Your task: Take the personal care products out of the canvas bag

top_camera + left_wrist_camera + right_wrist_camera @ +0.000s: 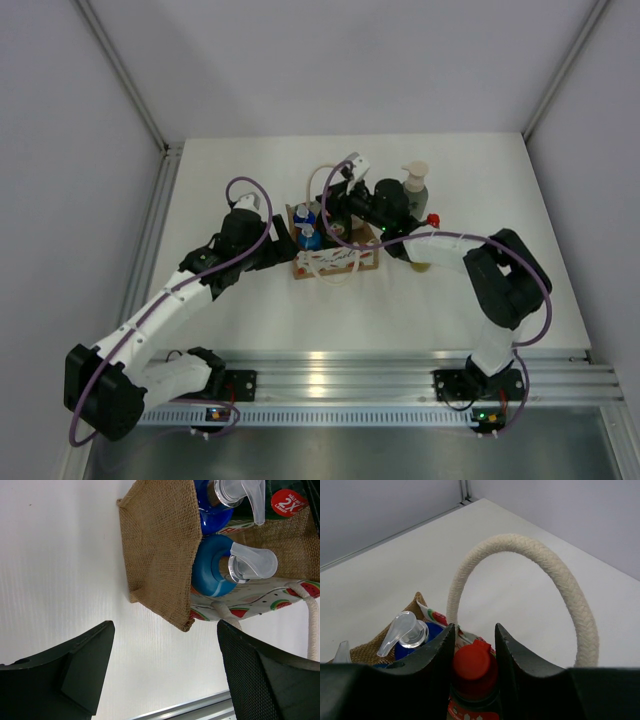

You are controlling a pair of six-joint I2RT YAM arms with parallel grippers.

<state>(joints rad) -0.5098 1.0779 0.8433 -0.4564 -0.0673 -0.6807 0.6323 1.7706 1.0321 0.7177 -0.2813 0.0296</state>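
Canvas bag [335, 262] well inside table [240, 165] edges; right fingers [517, 655] clamp red-capped bottle [474, 666].

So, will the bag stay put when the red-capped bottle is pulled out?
Probably not firmly: the bag is soft woven cloth, its side creased, so it may lift or tip. The blue bottles inside likely weigh it down somewhat. The rope handle holds its arch, so looks fairly stiff.

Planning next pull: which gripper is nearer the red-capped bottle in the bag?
Right gripper: its fingers flank the red cap. The left gripper sits beside the bag's opposite end.
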